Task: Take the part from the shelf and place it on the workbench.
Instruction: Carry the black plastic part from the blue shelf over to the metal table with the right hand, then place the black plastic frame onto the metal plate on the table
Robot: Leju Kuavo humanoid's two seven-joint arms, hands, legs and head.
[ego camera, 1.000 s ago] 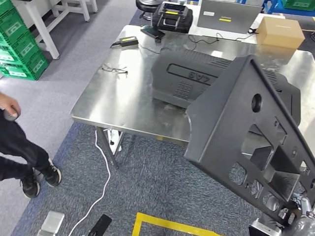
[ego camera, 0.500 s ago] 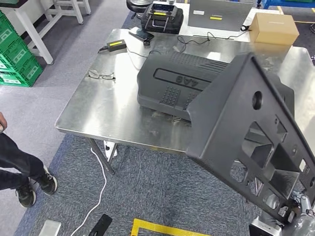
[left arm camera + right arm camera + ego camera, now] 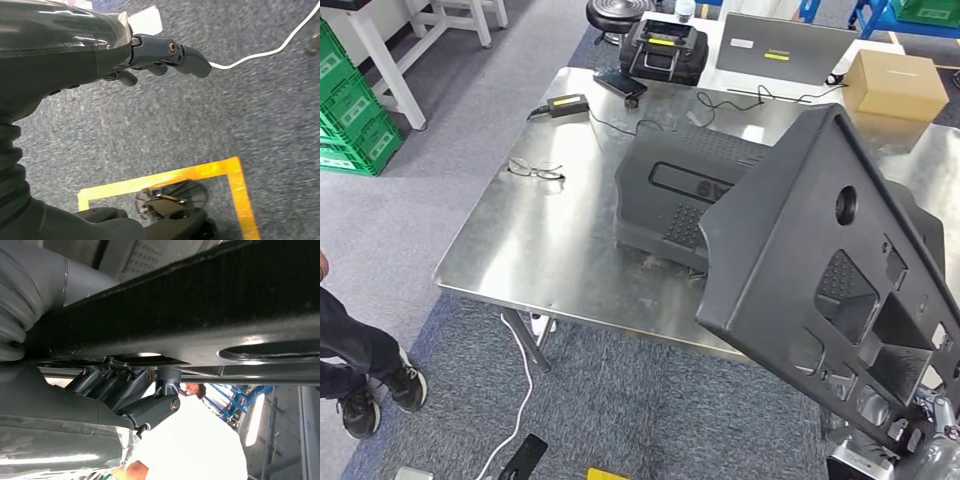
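Observation:
A large black plastic part (image 3: 803, 250) with several cut-outs hangs tilted at the right of the head view, over the near edge of the steel workbench (image 3: 546, 250). My right hand (image 3: 935, 450) holds it from below at its lower corner. In the right wrist view the dark fingers (image 3: 124, 390) are curled against the part's underside rim (image 3: 211, 305). My left hand (image 3: 151, 55) hangs over the grey carpet, fingers stretched out and holding nothing.
A black engine cover (image 3: 675, 190) lies mid-bench. Glasses (image 3: 535, 168), a power adapter (image 3: 567, 103), a black case (image 3: 663, 45), a laptop (image 3: 780, 45) and a cardboard box (image 3: 897, 85) sit around it. A person's legs (image 3: 365, 380) stand at the left. A white cable (image 3: 518, 400) crosses the floor.
The whole head picture has shifted, so the camera moved: the bench now lies lower and a little rightward. The held part keeps its place in my right hand.

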